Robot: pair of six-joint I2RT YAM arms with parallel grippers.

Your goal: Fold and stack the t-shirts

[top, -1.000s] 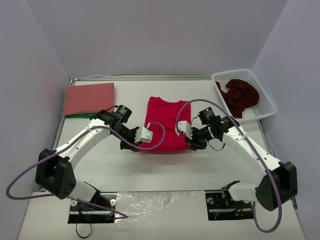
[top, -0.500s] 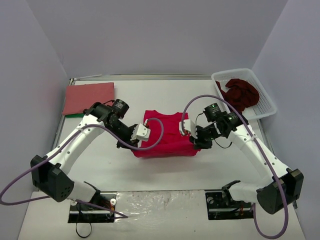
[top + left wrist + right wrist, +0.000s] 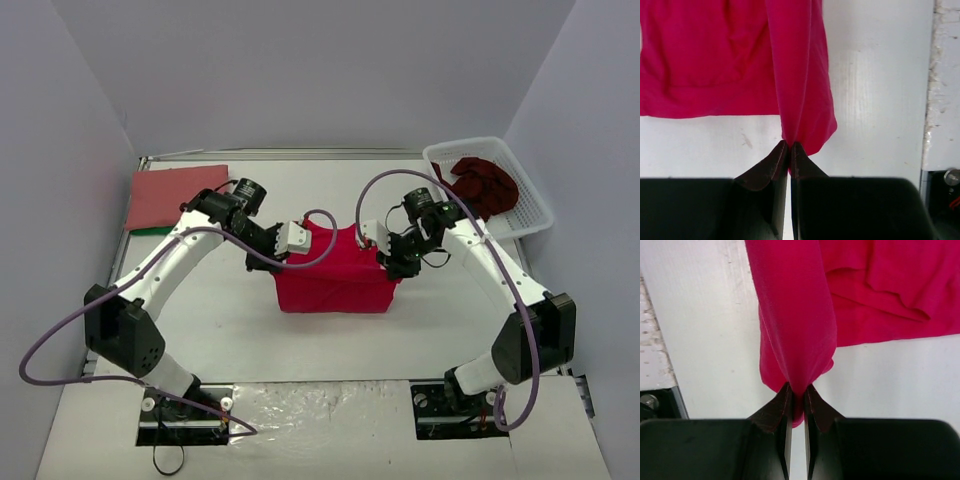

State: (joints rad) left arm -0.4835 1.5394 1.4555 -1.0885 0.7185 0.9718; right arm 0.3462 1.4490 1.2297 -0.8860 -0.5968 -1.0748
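**A:** Overhead view: the bright crimson shirt (image 3: 335,280) sits in the middle of the worktop (image 3: 230,320), and both arms hold one edge of it up off the surface.

**B:** Right. The left pincer (image 3: 790,146) is clamped tight on a bunched pinch of the red cloth. The right pincer (image 3: 797,389) is closed on its own pinch, and cloth drapes away from each.

**A:** So this one is mid-fold, I'd say. The raised edge is not yet laid down flat.

**B:** And the tally? In the upper left of the frame lies the salmon shirt (image 3: 178,196), flat and squared off, on top of a green one. That looks like two done, the start of the stack.

**A:** Upper right, the dark maroon shirt (image 3: 482,188) lies crumpled in the white basket (image 3: 535,218), unfolded by the look of it.

**B:** By my reckoning that's two folded, one in hand, one waiting. What's left is to finish this fold, carry it over to the salmon one, then do the maroon.
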